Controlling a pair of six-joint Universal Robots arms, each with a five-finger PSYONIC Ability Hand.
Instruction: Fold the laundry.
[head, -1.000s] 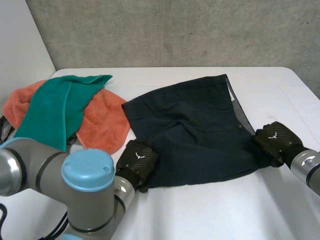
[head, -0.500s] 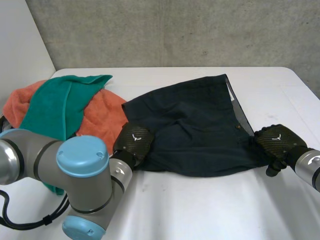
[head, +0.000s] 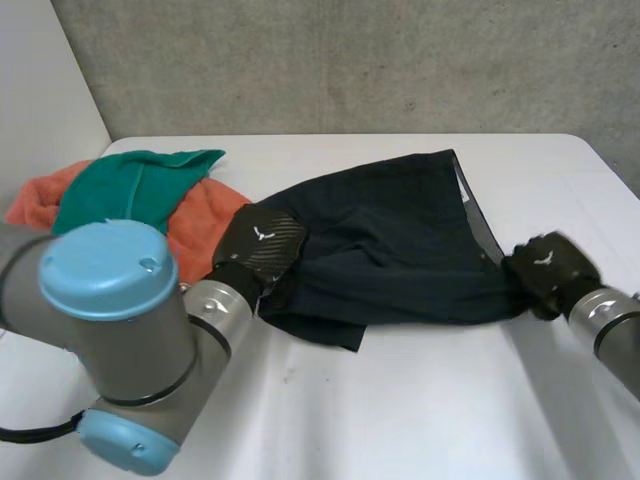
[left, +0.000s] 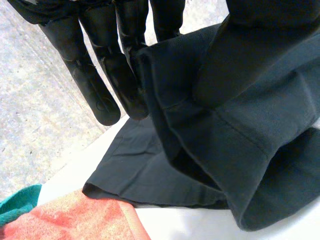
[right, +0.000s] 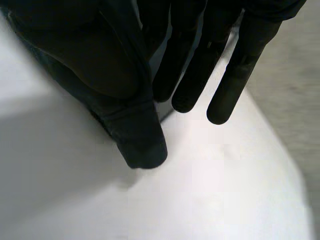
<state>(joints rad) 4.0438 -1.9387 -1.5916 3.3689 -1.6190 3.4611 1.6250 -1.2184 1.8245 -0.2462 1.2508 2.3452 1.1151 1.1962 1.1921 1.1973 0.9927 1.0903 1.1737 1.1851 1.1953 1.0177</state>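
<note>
**A:** where are the shorts (head: 400, 240) rn?

**B:** mid table (head: 420, 420), long axis running left edge to right edge. left hand (head: 262, 243) pinches the left end, right hand (head: 545, 268) pinches the right end. each hand's nearest its own end, so I'd guess they fold toward the far edge.

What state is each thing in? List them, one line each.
shorts: unfolded, near edge raised off the table and held at both ends.
left hand: straight fingers and thumb pinching the shorts' left end.
right hand: pinching the shorts' right end.
orange towel: crumpled, unfolded, partly under the green one.
green towel: crumpled, lying on the orange towel.
</note>
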